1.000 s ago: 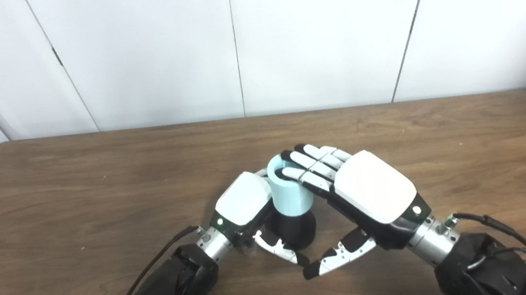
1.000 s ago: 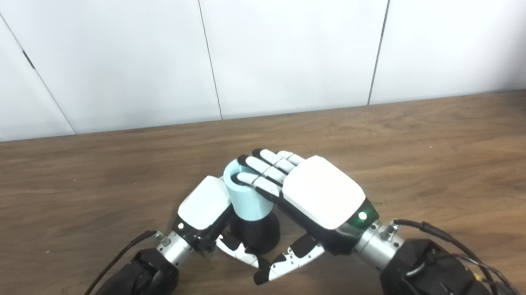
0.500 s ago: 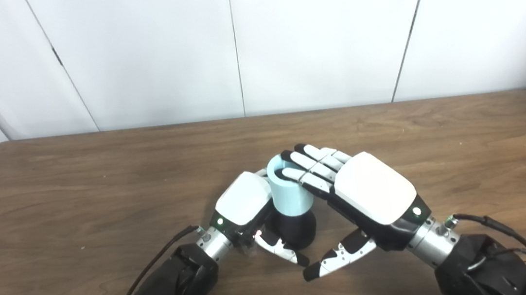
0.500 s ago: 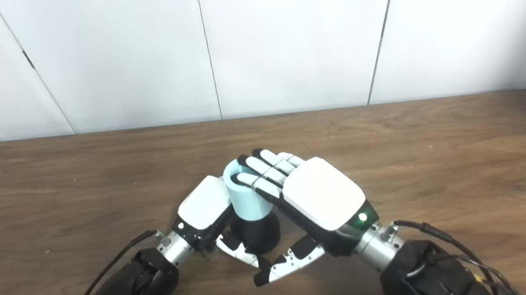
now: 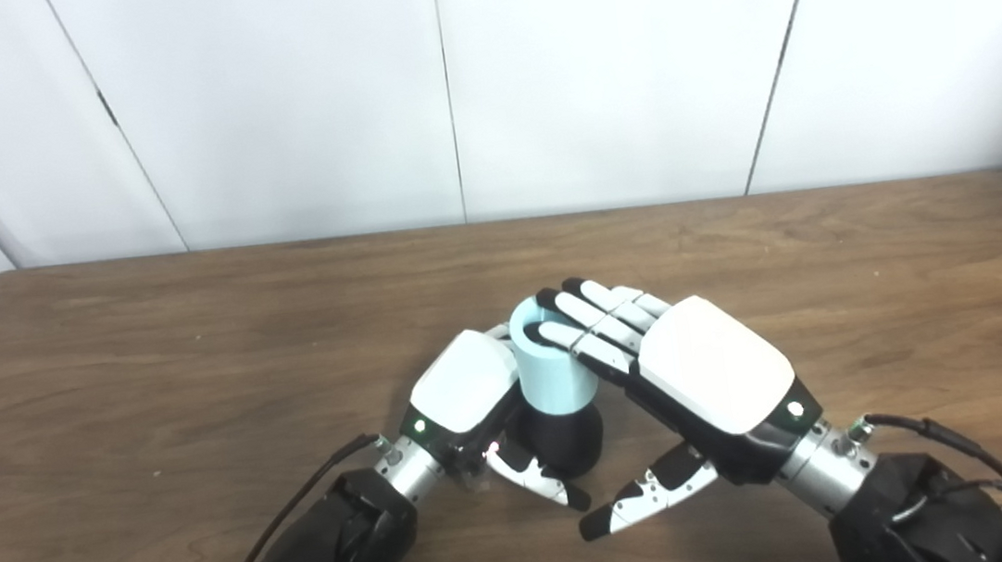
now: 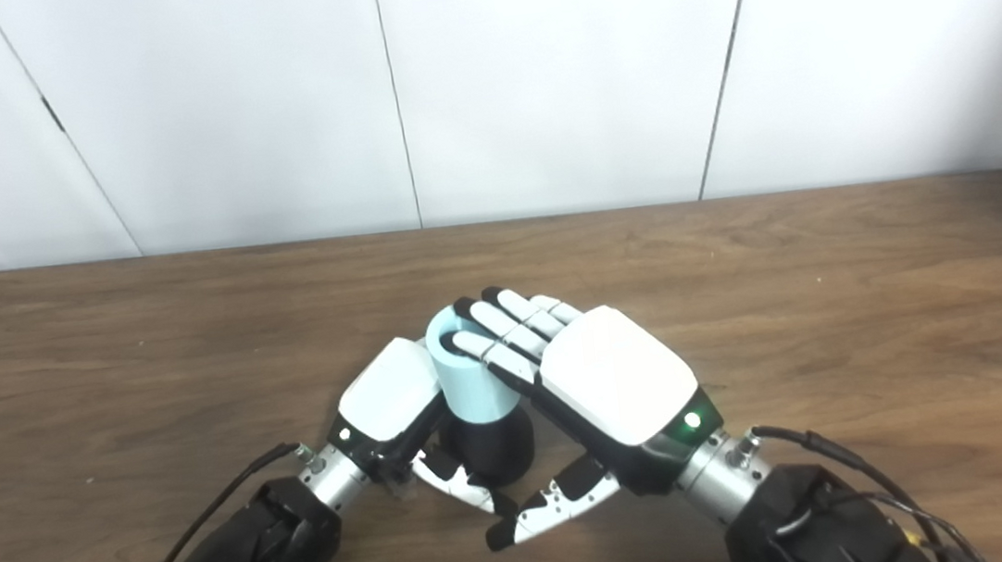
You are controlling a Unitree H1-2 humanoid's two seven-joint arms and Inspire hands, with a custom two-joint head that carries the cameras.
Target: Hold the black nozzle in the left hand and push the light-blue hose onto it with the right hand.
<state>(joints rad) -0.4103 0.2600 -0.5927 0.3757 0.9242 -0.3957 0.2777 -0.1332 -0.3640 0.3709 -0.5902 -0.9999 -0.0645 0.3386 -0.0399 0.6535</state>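
- Presently, my left hand (image 5: 466,389) is wrapped around the black nozzle (image 5: 562,440), thumb crossing in front of its base; the curled fingers sit behind it, mostly hidden from view.
- The black nozzle stands upright on the wooden table (image 5: 146,355), just to the right of my left palm and directly below the light-blue hose (image 5: 553,364).
- The light-blue hose is seated over the top of the nozzle, upright, its open mouth facing up; how deep it sits cannot be told.
- My right hand (image 5: 711,371) lies just right of the hose, fingers (image 5: 594,322) stretched nearly flat, their dark tips resting on the hose's rim and upper wall.
- My right thumb (image 5: 645,499) points away below the palm, apart from the hose and the nozzle, touching neither. The right hand presses rather than grasps; it encloses nothing.
- The two thumbs come near each other in front of the nozzle, tips apart.
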